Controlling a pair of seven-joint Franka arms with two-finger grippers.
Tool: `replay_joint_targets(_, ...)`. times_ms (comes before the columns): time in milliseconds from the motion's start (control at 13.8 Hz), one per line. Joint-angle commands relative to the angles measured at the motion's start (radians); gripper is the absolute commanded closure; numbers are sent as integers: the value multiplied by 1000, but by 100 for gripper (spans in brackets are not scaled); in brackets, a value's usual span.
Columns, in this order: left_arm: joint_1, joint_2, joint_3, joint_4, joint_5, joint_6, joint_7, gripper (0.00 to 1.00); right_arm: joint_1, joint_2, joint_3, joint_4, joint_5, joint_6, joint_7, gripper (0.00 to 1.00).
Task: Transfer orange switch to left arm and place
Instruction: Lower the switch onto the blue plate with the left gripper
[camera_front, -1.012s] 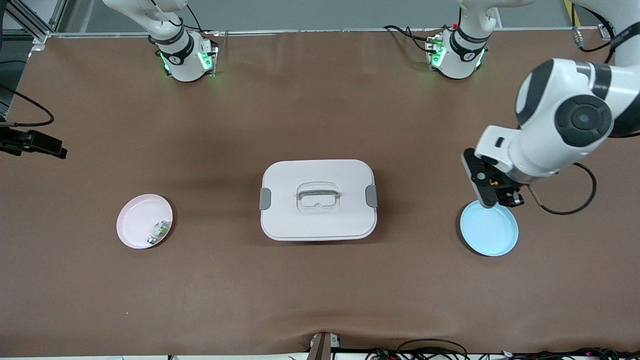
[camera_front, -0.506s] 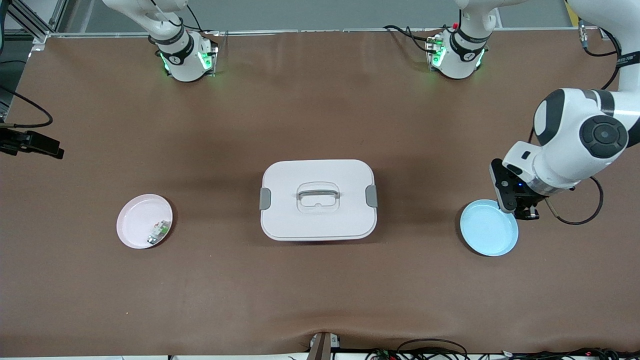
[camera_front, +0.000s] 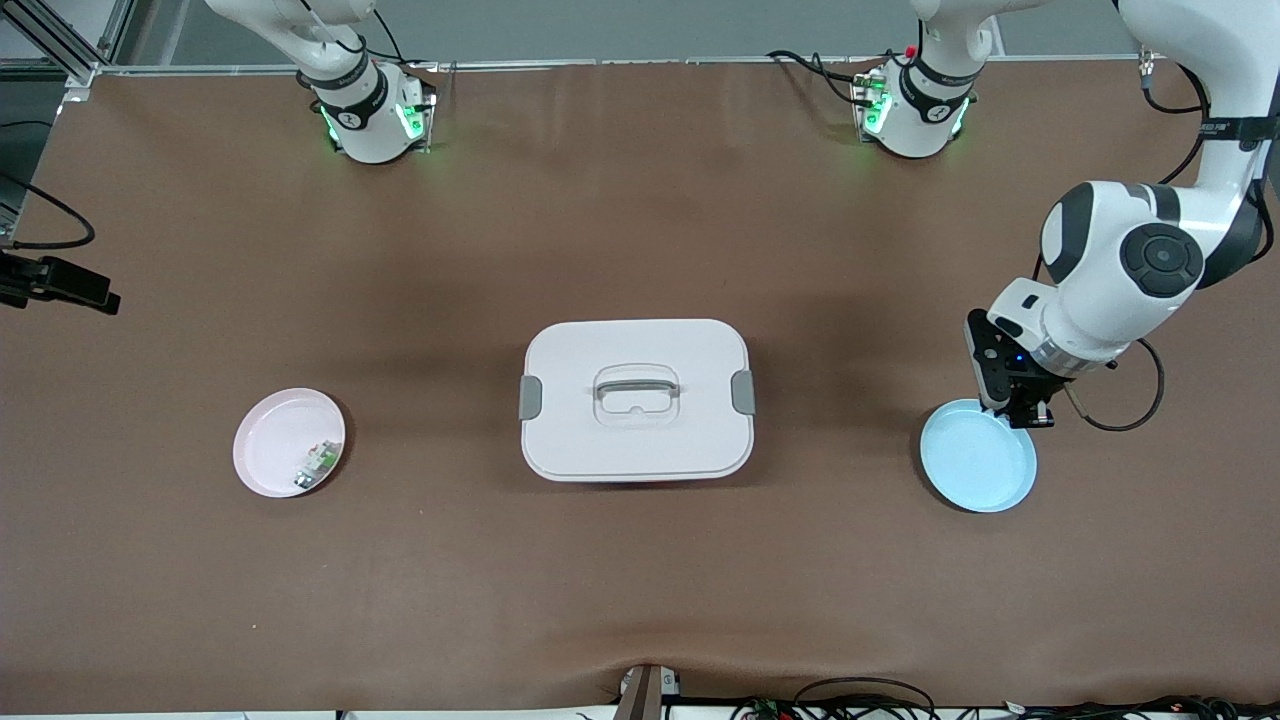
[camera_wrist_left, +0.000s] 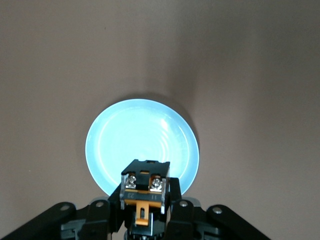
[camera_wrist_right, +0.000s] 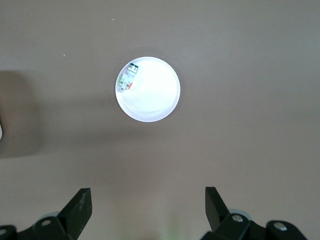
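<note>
The orange switch (camera_wrist_left: 145, 186), a black block with two screws and an orange middle, sits clamped between the fingers of my left gripper (camera_wrist_left: 145, 212), which is shut on it. That gripper (camera_front: 1010, 398) hangs just over the rim of the light blue plate (camera_front: 975, 470), on the side toward the arm bases; the same plate (camera_wrist_left: 140, 135) is in the middle of the left wrist view. The front view hides the switch. My right gripper (camera_wrist_right: 147, 205) is open and empty, high above the table at the pink plate's end. The white box (camera_front: 636, 400) stands mid-table between the two plates.
The pink plate (camera_front: 275, 440) at the right arm's end holds a small green-and-white part (camera_front: 318, 465). My right gripper (camera_front: 60, 283) juts in at that end's table edge. The two arm bases (camera_front: 370, 115) stand along the table's top edge.
My left arm has come down and swung over the blue plate's rim with the switch still gripped. Apart from a slight shift of my right gripper, nothing else has moved.
</note>
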Motion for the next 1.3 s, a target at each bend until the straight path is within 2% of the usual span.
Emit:
replay_joint_targets(0,59,8,-10,-63,15,109,86,100,-41,-25,14,-11,21,-12,-50,0)
replay_joint_targets(145,89,62,-12,-58,15,164,154,100,-40,-28,16,-10,47,-37,-53,0)
replay_joint_targets(362,80,93,-14,-45,11,181,161,100,-37,-49,13,-34,68,-16,-60,0)
replay_joint_targets(506,70,131,-14,-3,4,183,154,100,-37,-59,9,-42,70,-9,-70,0)
replay_joint_targets(723,70,271,-14,112,3,183,160,100,-21,-83,-4,-78,70,17,-70,0)
replay_joint_targets(868,69,295,-14,147,9,183,160,100,-5,-112,-26,-128,70,47,-69,0)
replay_joint_targets(1229,69,354,-12,178,12,183,165,100,-4,-112,-32,-129,70,37,-54,0)
